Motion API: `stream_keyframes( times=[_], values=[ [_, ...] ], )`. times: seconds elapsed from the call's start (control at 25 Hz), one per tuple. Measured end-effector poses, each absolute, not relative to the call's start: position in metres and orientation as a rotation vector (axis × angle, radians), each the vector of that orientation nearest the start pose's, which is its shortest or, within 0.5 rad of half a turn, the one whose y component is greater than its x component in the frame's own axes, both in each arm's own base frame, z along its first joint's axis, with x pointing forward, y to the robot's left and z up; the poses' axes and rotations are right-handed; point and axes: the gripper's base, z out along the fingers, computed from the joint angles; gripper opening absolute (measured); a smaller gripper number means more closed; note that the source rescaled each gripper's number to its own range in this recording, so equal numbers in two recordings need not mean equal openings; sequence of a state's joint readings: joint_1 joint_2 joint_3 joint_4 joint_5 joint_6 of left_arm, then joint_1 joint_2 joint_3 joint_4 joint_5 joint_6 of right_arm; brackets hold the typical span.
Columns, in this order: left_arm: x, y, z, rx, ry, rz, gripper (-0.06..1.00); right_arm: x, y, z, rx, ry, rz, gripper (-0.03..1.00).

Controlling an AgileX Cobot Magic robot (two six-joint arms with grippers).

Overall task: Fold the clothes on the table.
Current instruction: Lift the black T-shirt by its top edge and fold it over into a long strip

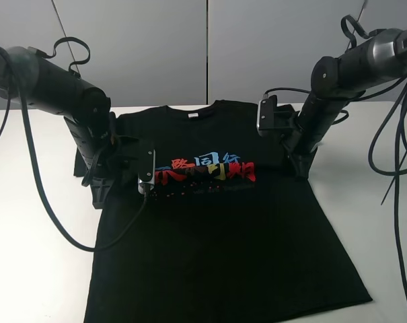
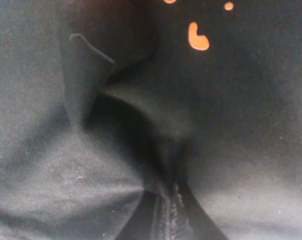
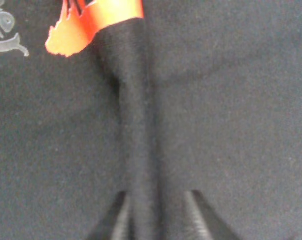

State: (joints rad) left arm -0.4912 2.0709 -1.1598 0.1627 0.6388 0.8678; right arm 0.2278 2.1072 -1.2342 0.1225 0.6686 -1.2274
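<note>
Squarely across the middle of the large white smooth-topped table (image 1: 35,269) lies the black short-sleeved T-shirt (image 1: 223,242), front up, its collar toward the far edge and its hem running out of view at the near edge. The cloth is a soft matt knit, mostly flat, with a chest print of blue, red and yellow characters (image 1: 206,171) and a small white neck label (image 1: 197,115). The left gripper (image 2: 165,222) is clamped on a puckered fold of the shirt beside the orange-red dots (image 2: 197,37); its tips are nearly lost against the dark cloth. The right gripper (image 3: 158,225) pinches a narrow raised ridge of fabric, one ribbed finger (image 3: 116,220) on each side, and the ridge runs up to an orange-red patch of print (image 3: 96,20) next to blurred grey lettering (image 3: 8,37). Both sleeves are largely hidden behind the black arms in the high view. Loose black cables (image 1: 35,182) trail over the table near its left and right edges, and a grey panelled wall (image 1: 203,47) stands behind.
</note>
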Motion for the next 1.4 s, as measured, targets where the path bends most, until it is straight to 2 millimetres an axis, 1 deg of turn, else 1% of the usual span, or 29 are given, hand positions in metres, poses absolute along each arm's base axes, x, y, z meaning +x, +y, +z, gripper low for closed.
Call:
stream_keyframes(
  times=[0.04,0.08,0.28,0.44,0.56,0.68,0.76,0.92,1.16,1.32,1.4],
  values=[
    [0.327,-0.165,0.093,2.061,2.247,0.187,0.0,0.37,0.093,0.094,-1.886,2.329,0.021,0.05],
    [0.327,-0.165,0.093,2.061,2.247,0.187,0.0,0.37,0.093,0.094,-1.885,2.328,0.019,0.02],
    [0.327,-0.165,0.093,2.058,2.248,0.187,0.0,0.37,0.093,0.094,-1.887,2.334,0.025,0.0],
    [0.329,-0.166,0.094,2.006,2.261,0.187,0.0,0.367,0.093,0.095,-1.899,2.347,0.042,0.0],
    [0.331,-0.168,0.098,1.964,2.238,0.19,0.0,0.367,0.093,0.109,-1.886,2.326,0.025,0.0],
    [0.333,-0.169,0.11,1.925,2.221,0.199,0.0,0.367,0.093,0.128,-1.857,2.296,-0.004,0.0],
    [0.338,-0.171,0.121,1.869,2.22,0.211,0.0,0.367,0.092,0.142,-1.829,2.274,-0.028,0.0],
    [0.347,-0.173,0.152,1.796,2.173,0.276,0.0,0.364,0.091,0.175,-1.782,2.214,-0.084,0.0],
    [0.354,-0.173,0.215,1.692,2.096,0.336,0.0,0.353,0.087,0.227,-1.685,2.135,-0.18,0.0],
    [0.35,-0.17,0.259,1.623,2.041,0.364,0.0,0.338,0.084,0.267,-1.626,2.066,-0.227,0.0],
    [0.345,-0.167,0.277,1.601,2.033,0.373,0.0,0.327,0.081,0.283,-1.617,2.053,-0.231,0.0]
  ],
)
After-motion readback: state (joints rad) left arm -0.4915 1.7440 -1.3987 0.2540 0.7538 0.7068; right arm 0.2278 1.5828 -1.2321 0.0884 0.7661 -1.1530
